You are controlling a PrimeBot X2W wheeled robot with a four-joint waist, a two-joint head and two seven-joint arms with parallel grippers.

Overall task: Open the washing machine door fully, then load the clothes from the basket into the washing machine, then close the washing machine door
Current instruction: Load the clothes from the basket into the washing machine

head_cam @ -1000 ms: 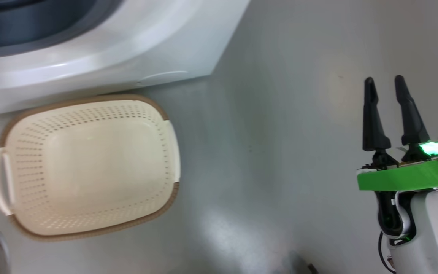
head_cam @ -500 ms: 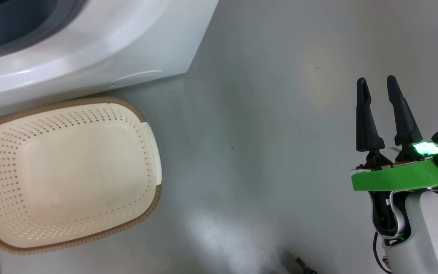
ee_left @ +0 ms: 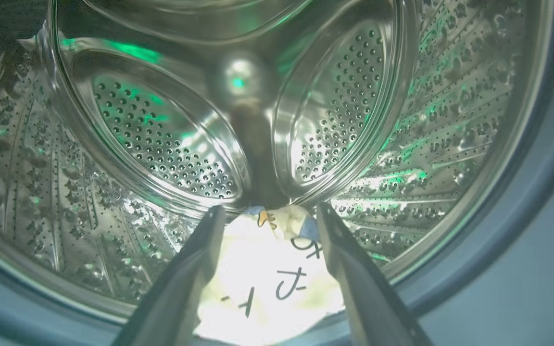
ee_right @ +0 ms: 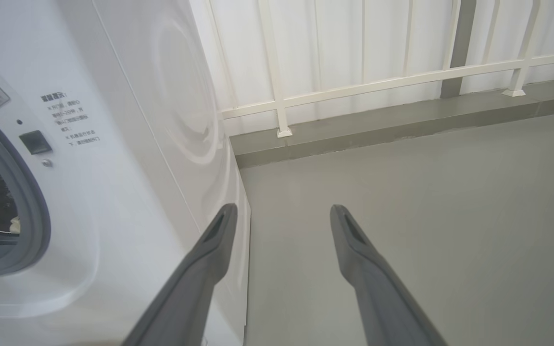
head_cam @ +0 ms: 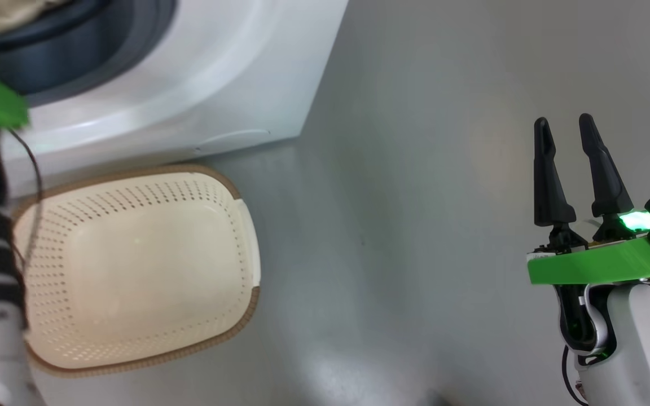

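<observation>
Found the left gripper (ee_left: 270, 210) released, fingers spread wide, reaching into the steel drum (ee_left: 161, 144) of the washing machine (head_cam: 201, 84); saw the clothes (ee_left: 267, 283) lying between and just beyond those fingers at the drum's front lip, cream cloth with black marks uppermost, a scrap of blue and orange at the far edge; could not settle any contact between cloth and fingers; noted the grey-blue gasket (ee_left: 541, 182) ringing the drum; saw the basket (head_cam: 133, 270) on the grey floor (head_cam: 415, 225) just in front of the machine, bare perforated inside showing; found the right gripper (head_cam: 563, 119) likewise released, grasping nothing, well apart from the basket above the floor; noted, past it in the right wrist view, a white railing (ee_right: 402, 77) along the wall.
</observation>
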